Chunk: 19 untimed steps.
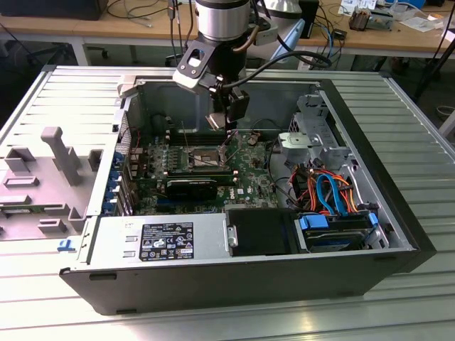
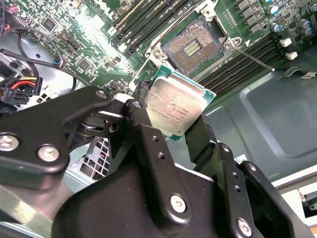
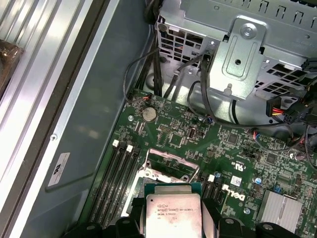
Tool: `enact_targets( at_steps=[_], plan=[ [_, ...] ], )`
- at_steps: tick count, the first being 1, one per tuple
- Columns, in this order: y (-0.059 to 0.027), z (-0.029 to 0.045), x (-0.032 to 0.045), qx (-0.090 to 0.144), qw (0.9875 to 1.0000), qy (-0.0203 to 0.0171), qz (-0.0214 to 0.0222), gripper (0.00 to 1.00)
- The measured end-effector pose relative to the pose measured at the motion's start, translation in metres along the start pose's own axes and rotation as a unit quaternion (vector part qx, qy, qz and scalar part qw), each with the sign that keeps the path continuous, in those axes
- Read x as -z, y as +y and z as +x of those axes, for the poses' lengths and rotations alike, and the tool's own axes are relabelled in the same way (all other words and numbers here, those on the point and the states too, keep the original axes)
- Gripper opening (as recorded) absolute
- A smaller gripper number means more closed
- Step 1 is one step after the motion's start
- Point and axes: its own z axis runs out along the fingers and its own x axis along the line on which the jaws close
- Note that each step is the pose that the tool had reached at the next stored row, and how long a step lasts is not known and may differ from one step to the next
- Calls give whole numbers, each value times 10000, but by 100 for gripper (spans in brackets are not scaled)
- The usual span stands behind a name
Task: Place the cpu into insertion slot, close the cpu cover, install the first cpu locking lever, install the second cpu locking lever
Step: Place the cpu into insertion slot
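One cpu [image 2: 177, 106] pinched by its edges in my gripper [image 2: 171, 124] | insertion slot [image 2: 192, 47] lies bare, just ahead and below, apart | edges look somewhat askew

A dull silver chip [image 2: 177, 106] edged in green is pinched by a black gripper [image 2: 169, 113]. The circuit board [image 1: 249, 177] is green, and its socket [image 2: 190, 47] is dark with a fine gold-dotted grid. Towards the exterior view's lower right, blue and orange cables [image 1: 327, 190] lie inside a grey case [image 1: 178, 99], which stands on a silver ribbed table [image 1: 419, 128].
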Motion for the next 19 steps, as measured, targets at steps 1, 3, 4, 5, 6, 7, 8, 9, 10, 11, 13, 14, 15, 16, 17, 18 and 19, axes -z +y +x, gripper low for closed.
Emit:
enact_targets(
  at_steps=[1, 3, 4, 5, 6, 7, 8, 9, 10, 11, 13, 14, 15, 16, 17, 18, 19],
  plan=[
    [0, 0, 0, -5, 10000, 0, 0, 54],
    [0, 0, 0, -20, 10000, -2, 0, 54],
    [0, 0, 0, -31, 10000, -3, 0, 54],
    [0, 0, 0, -36, 10000, -3, -1, 54],
    [0, 0, 0, -42, 10000, -4, -1, 54],
    [0, 0, 0, -55, 10000, -5, -1, 54],
    [0, 0, 0, -62, 10000, -6, -1, 54],
    [0, 0, 0, -67, 10000, -6, -1, 54],
    [0, 0, 0, -74, 10000, -7, -1, 54],
    [0, 0, 0, -80, 10000, -7, -2, 54],
    [0, 0, 0, -91, 10000, -8, -2, 54],
    [0, 0, 0, -97, 10000, -8, -2, 54],
    [0, 0, 0, -104, 9999, -9, -2, 54],
    [0, 0, 0, -111, 9999, -10, -2, 54],
    [0, 0, 0, -116, 9999, -10, -2, 54],
    [0, 0, 0, -122, 9999, -11, -2, 54],
    [0, 0, 0, -128, 9999, -11, -3, 54]
  ],
)
